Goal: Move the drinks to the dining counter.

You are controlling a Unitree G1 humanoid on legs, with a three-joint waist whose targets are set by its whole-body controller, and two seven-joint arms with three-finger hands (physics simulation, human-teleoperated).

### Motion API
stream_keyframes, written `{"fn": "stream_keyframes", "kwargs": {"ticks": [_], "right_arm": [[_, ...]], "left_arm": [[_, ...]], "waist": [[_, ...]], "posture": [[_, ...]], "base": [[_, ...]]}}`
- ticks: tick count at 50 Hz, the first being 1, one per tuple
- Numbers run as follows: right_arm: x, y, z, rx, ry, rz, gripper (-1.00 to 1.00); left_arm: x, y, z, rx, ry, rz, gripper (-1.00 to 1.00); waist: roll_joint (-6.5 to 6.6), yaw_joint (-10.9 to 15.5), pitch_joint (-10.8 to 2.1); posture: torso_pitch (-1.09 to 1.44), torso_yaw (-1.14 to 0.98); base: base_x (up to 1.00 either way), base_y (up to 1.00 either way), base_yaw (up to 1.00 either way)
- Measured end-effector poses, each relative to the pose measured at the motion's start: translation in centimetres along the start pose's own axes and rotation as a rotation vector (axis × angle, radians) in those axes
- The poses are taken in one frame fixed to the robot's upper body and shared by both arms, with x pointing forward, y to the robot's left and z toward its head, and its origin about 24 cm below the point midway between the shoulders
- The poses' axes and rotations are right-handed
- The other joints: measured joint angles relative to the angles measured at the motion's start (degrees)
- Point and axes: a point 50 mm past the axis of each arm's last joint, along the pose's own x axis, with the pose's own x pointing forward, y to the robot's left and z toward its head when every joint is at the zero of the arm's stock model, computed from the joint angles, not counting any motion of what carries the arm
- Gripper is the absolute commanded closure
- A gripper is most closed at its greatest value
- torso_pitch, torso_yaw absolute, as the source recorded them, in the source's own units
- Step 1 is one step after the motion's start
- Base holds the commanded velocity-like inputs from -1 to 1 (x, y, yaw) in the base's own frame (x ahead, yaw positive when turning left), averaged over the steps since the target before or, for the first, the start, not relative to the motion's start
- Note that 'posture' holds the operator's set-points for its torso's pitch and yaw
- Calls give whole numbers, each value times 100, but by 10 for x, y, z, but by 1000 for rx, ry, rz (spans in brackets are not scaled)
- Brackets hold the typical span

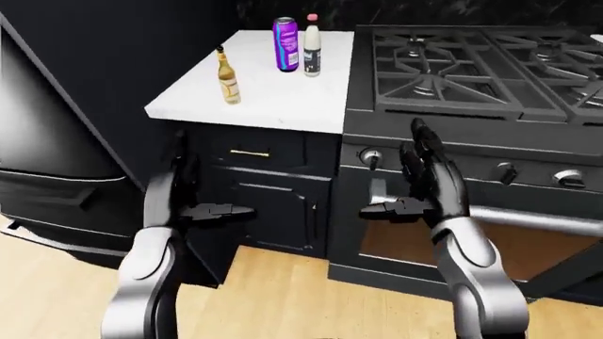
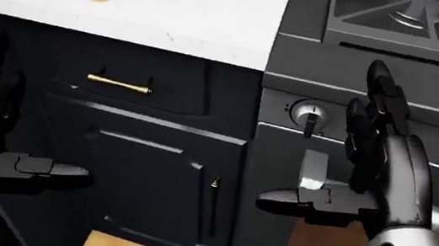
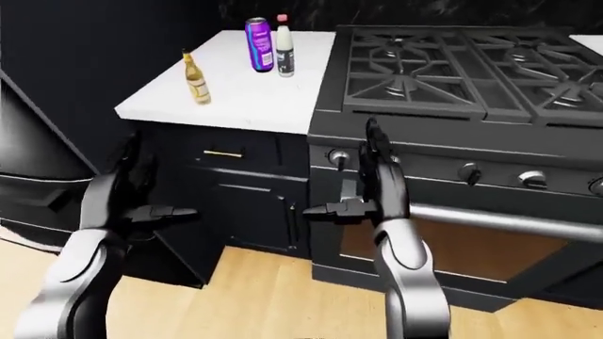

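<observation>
Drinks, three of them, upright on the white counter (image 1: 283,99) left of the stove (image 1: 471,70) in the left-eye view: amber bottle (image 1: 227,76) nearest the counter's near edge, purple can (image 1: 285,44) and white bottle (image 1: 312,46) farther up, the last two just beside each other, possibly touching. All long axes vertical; necks and caps up, can's top up. Amber bottle well apart from the other pair.

Left hand (image 1: 193,201) and right hand (image 1: 424,183) both low, held in the pictures against the cabinet door (image 1: 273,208) and the oven door (image 1: 471,240), below counter height. Fingers spread and extended, thumbs jutting inward toward each other; nothing held in either. Well short of any drink.

Step in hand, by judgement: the reach, not yet begun in earnest. Advice for doing it well:

- Raise the hands above the counter edge before moving in, to avoid clipping the edge or the stove knob (image 2: 310,114).
- Take the amber bottle first with the left hand; nearest, standing alone, room all round.
- Approach from the side, fingers open wide, closing round the body below the neck, not the narrow top.
- Keep it vertical in the lift; tall and slim, likely to tip under a glancing touch.
- Leave the can and white bottle for separate grasps; so close together that a wide hand on one risks toppling the other.
</observation>
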Motion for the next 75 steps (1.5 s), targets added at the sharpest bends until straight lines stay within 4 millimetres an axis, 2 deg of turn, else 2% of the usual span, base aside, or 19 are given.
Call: {"fn": "stream_keyframes", "kwargs": {"ticks": [6, 9, 16, 19, 23, 27, 35, 39, 44, 48, 50, 53, 56, 60, 64, 67, 69, 73, 75], "right_arm": [[-2, -2, 15, -8, -70, -16, -100], [-2, 0, 24, -16, -114, -11, -100], [-3, -1, 18, -16, -80, -19, -100], [-4, -2, 21, -13, -96, -22, -100], [-6, -7, 25, -5, -109, -44, -100], [-3, 8, 17, 31, -61, 40, -100], [-6, -5, 34, 19, -146, -29, -100], [-5, -8, 23, 20, -87, -51, -100], [-5, -9, 28, 18, -113, -58, -100], [-5, -2, 25, 34, -112, -22, -100], [-4, -1, 26, 37, -111, -19, -100], [-4, -3, 26, 38, -112, -26, -100], [-5, -9, 20, 36, -69, -57, -100], [-7, -11, 28, 27, -104, -72, -100], [-8, -6, 37, 33, -161, -48, -100], [-6, -1, 24, 51, -103, -23, -100], [-5, 0, 22, 56, -91, -13, -100], [-5, -2, 27, 54, -104, -25, -100], [-7, -5, 31, 47, -125, -40, -100]], "left_arm": [[-4, 2, 15, 0, -78, -8, -100], [-6, 2, 23, -7, -125, -16, -100], [-13, 7, 16, -21, -73, -3, -100], [-18, 8, 23, -21, -111, -3, -100], [-19, 3, 27, -25, -136, -39, -100], [-18, 20, 19, -9, -77, 59, -100], [-18, 13, 31, -10, -125, 16, -100], [-16, 9, 24, -24, -81, -3, -100], [-20, 14, 37, -17, -142, 4, -100], [-21, 21, 35, -13, -132, 46, -100], [-21, 21, 36, -10, -136, 47, -100], [-20, 19, 35, -14, -130, 35, -100], [-16, 13, 20, -33, -51, 10, -100], [-20, 14, 33, -25, -110, 0, -100], [-26, 23, 42, -17, -166, 34, -100], [-24, 29, 30, -26, -109, 64, -100], [-25, 30, 29, -22, -101, 73, -100], [-24, 27, 32, -20, -118, 60, -100], [-24, 23, 32, -28, -118, 42, -100]], "waist": [[-102, -315, -252], [-245, -608, -364], [-466, -802, -435], [-336, -801, -427], [425, -755, -325], [128, -550, -268], [-378, -581, -403], [-35, -701, -231], [311, -745, -320], [321, -713, -381], [183, -721, -368], [-180, -699, -326], [-77, -744, -278], [-191, -790, -287], [91, -808, -335], [84, -667, -372], [23, -637, -368], [-354, -627, -324], [-289, -697, -270]], "posture": [[0, 0], [0, 0], [0, 0], [0, 0], [0, 0], [0, 0], [0, 0], [0, 0], [0, 0], [0, 0], [0, 0], [0, 0], [0, 0], [0, 0], [0, 0], [0, 0], [0, 0], [0, 0], [0, 0]], "base": [[0, 48, 0], [0, 27, 0], [0, 73, 0], [0, 62, 33], [0, 16, 75], [0, 1, 0], [2, 0, 0], [43, 0, 0], [41, 0, 0], [11, 0, 0], [0, 0, 0], [3, 0, 0], [12, 0, 0], [3, 0, 0], [0, 0, 3], [0, 0, 23], [0, 0, 0], [22, 0, 0], [31, 0, 0]]}}
